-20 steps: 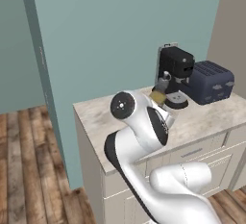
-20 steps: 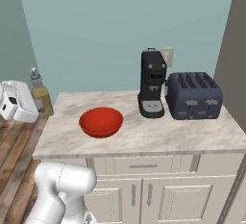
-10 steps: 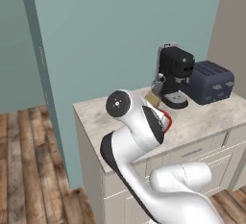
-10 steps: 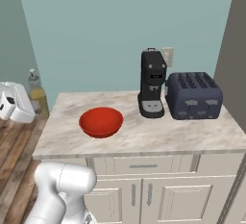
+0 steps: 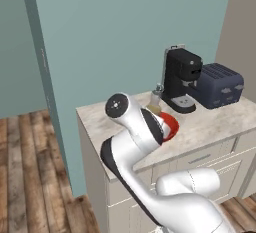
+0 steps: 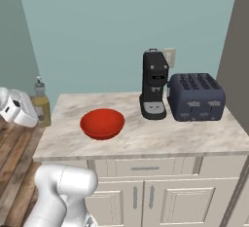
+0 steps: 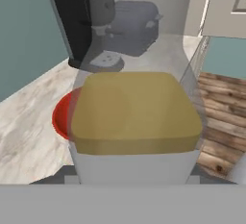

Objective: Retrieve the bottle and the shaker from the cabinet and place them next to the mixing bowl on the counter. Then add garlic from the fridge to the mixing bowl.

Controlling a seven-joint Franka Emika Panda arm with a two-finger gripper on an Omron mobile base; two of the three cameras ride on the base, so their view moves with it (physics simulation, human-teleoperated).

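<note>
Bottle carry in progress: jaws closed on it, held off the counter's edge at nine o'clock of the mixing bowl. Next: swing in over the stone, set it upright beside the bowl. Versus earlier frames, both base views sit steady; bottle-to-bowl relation looks unchanged.

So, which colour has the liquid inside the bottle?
Yellowish-olive. The bottle shows it best in the hand view, close up.

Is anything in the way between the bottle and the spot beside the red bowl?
Nothing visible does. The bottle, held in the pincer, is off the counter's left end; bare stone lies between it and the mixing bowl.
</note>
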